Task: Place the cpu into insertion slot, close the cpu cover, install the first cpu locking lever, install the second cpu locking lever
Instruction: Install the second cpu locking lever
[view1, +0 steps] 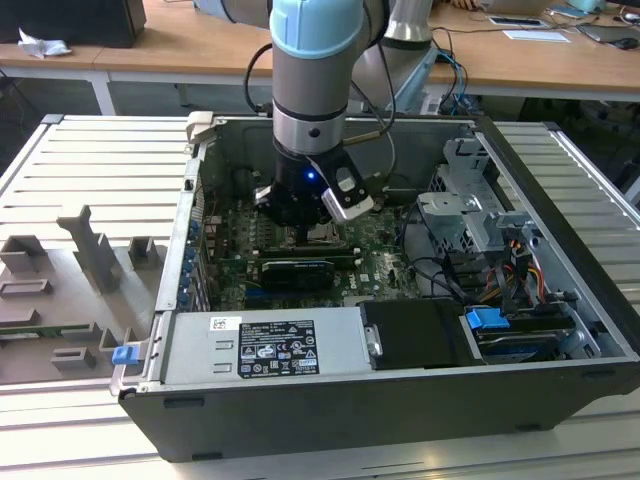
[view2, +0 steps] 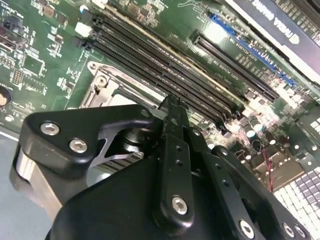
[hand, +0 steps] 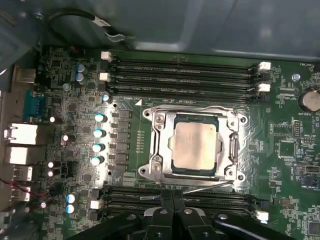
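The cpu (hand: 195, 145), pale silver-beige, lies flat in the insertion slot (hand: 150, 170) on the green board. The silvery cpu cover (hand: 161, 145) lies down around it, and the chip shows through its window. One thin locking lever (hand: 190, 107) runs along the socket's side by the memory slots. A second lever (hand: 190, 190) lies slanted along the opposite side, right at my fingertips. My gripper (hand: 173, 196) is shut, its black fingers pressed together beside that lever. In the second wrist view the gripper (view2: 170, 102) hangs over a corner of the socket (view2: 100, 85). The exterior view shows the gripper (view1: 305, 228) low inside the case.
Long black memory slots (hand: 185, 75) flank the socket on two sides. A black card (view1: 295, 270) lies just in front of the gripper. The open case (view1: 560, 200) has a drive cage (view1: 470, 215) and cables on the exterior view's right, and a power supply (view1: 265, 345) in front.
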